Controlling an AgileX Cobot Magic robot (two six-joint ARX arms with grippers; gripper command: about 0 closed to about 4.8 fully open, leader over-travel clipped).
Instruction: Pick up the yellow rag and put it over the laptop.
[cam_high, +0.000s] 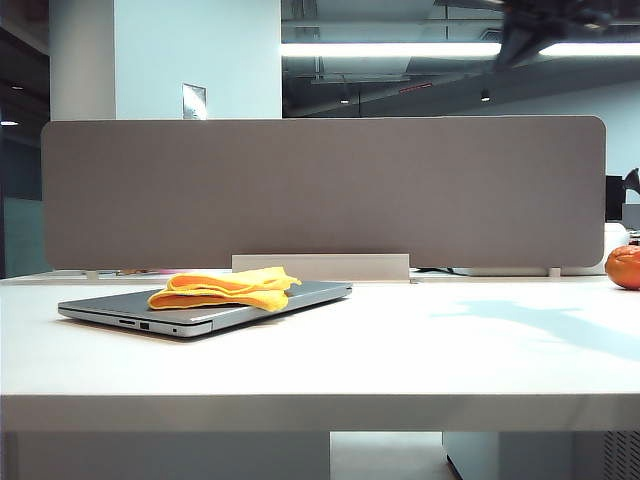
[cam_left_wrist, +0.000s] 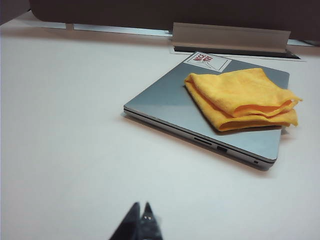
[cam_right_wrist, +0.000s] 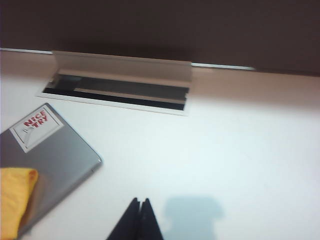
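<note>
**Mia:** Yellow rag (cam_left_wrist: 241, 98) first: where does it lie?

**Tom:** On the closed lid of the laptop (cam_left_wrist: 170, 100), folded in soft layers, bright yellow with orange in the creases. It covers only part of the lid, toward the side nearer the cable slot (cam_right_wrist: 117, 94); one corner hangs a little past the laptop's edge.

**Mia:** And the grippers?

**Tom:** The right gripper (cam_right_wrist: 139, 202) shows as two dark fingertips pressed together, nothing between them, above bare table (cam_right_wrist: 240, 150) beside the laptop's stickered corner. The left gripper (cam_left_wrist: 141, 209) also shows dark tips meeting in a point, holding nothing, over the table well in front of the laptop.

**Mia:** Surfaces?

**Tom:** The laptop is thin, silver-grey and matte, with ports along its side edge and a white sticker (cam_right_wrist: 36, 127) with red lettering. The table is smooth and white. A grey partition panel (cam_high: 320, 190) with rounded corners stands behind it, and a round orange fruit (cam_high: 624, 267) sits at the far right.
</note>
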